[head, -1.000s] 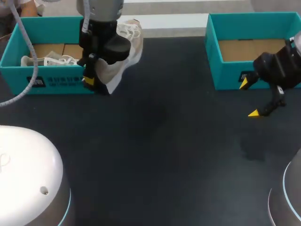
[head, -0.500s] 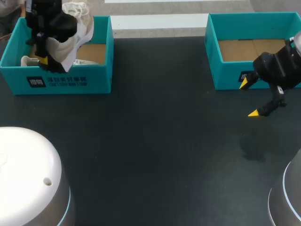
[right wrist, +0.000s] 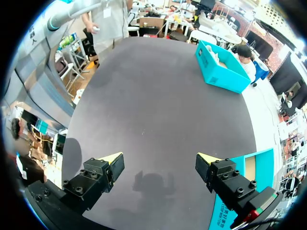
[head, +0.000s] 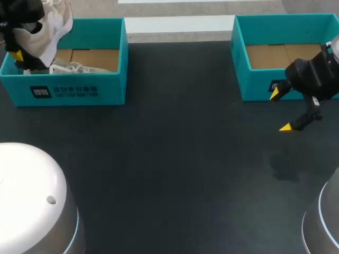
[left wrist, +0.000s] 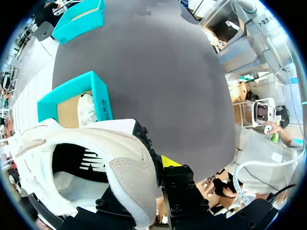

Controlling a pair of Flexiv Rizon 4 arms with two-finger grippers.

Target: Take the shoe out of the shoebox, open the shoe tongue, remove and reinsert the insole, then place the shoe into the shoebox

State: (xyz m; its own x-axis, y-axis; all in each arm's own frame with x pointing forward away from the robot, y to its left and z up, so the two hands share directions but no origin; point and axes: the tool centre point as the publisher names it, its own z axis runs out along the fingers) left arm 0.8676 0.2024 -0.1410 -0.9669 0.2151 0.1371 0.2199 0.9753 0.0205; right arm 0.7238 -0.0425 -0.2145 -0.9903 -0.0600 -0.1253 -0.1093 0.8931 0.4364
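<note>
My left gripper (head: 19,56) hangs over the far-left end of the left teal shoebox (head: 74,91), shut on a white shoe (head: 51,20). In the left wrist view the shoe (left wrist: 91,158) is clamped at its heel wall in the gripper (left wrist: 146,179), one yellow fingertip (left wrist: 169,160) showing outside it and the other hidden. A second white shoe (head: 79,67) lies inside that box (left wrist: 100,98). My right gripper (head: 281,111) stands open well above the table in front of the right teal shoebox (head: 254,79), and nothing is between its fingers (right wrist: 160,160).
The right shoebox shows only its brown cardboard floor (head: 283,55). Dark table (head: 175,159) lies between the two boxes. In the right wrist view the left box (right wrist: 221,71) sits far across the table.
My left arm has carried the shoe leftward, from in front of the left box's right end to above its far-left end. The right arm has stayed still.
</note>
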